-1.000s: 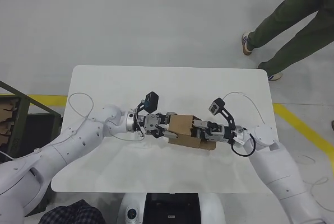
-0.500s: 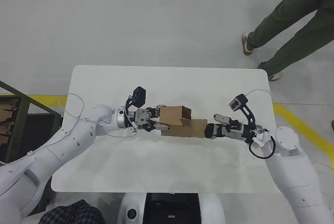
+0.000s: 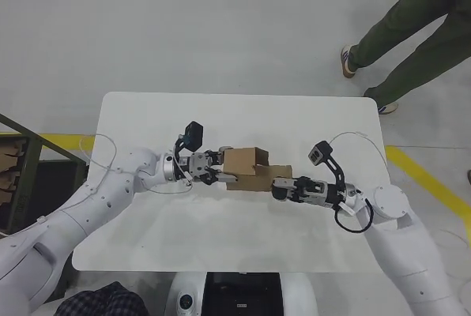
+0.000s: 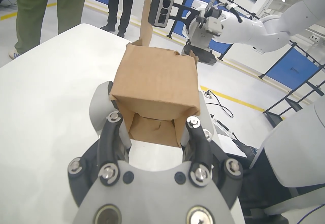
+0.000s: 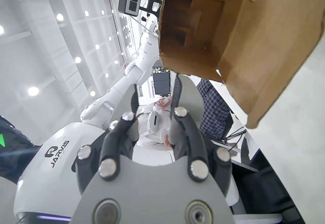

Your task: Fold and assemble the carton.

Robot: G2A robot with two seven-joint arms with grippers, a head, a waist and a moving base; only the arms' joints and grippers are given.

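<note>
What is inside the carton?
Through its open end the carton shows only bare cardboard walls and folded flaps at the far end. No item can be seen inside. The space behind those flaps is covered, so it cannot be checked.

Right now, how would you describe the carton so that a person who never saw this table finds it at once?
On the white table, look near the middle, between the two arms. There is the carton, a brown cardboard box with one end in the left tool and an open flap stretching toward the right tool. It is the only brown thing on the white top.
</note>
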